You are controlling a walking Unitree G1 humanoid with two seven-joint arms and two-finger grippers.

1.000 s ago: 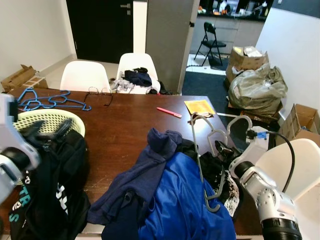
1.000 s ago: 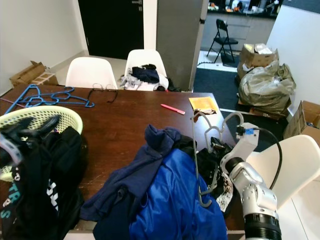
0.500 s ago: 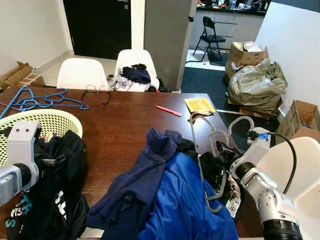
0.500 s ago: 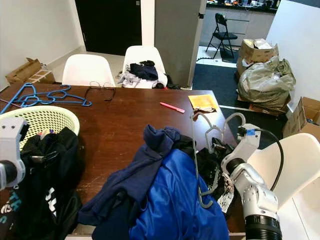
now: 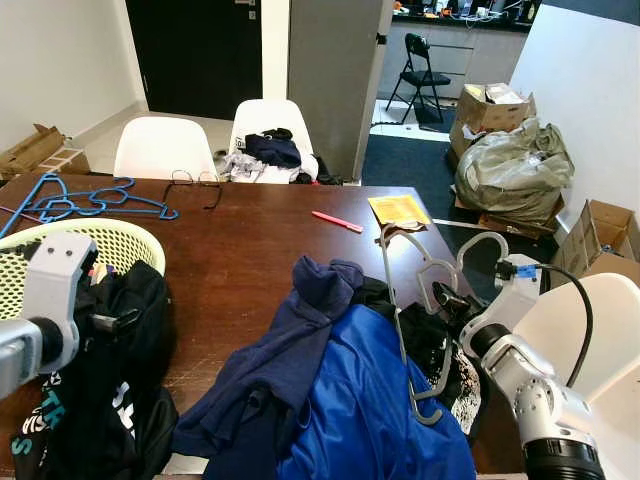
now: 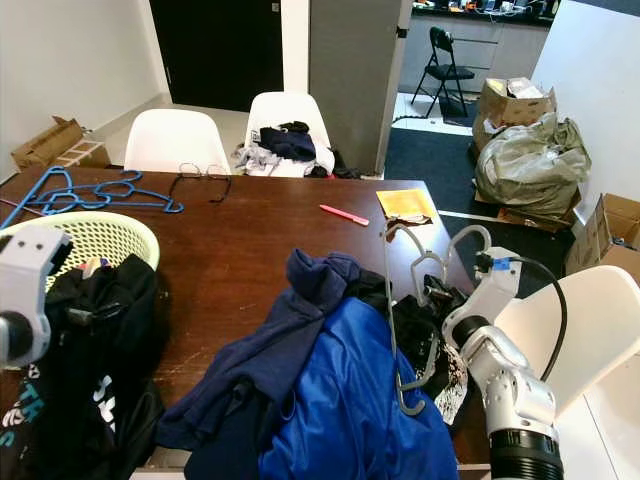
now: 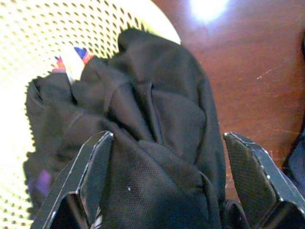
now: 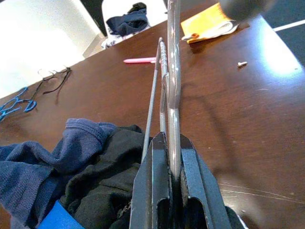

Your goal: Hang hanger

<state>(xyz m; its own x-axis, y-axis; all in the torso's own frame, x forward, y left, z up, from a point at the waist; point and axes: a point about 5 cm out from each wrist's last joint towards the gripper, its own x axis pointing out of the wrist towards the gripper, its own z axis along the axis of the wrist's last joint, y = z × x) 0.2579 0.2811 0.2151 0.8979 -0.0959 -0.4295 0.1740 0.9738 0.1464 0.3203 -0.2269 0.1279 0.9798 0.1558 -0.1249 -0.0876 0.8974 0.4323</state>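
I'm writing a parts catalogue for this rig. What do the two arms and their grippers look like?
Both arms are silver metal with rounded, ribbed joint housings. The right arm has a white wrist block with a small blue tag and a black cable looping from it. The left arm ends in a boxy pale-grey wrist housing. The left gripper has long, flat, black, textured fingers; the right gripper has matching black fingers.

Silver ribbed casing is seen on the right arm (image 5: 535,400), a black cable looped above, blue connector attached near the wrist.
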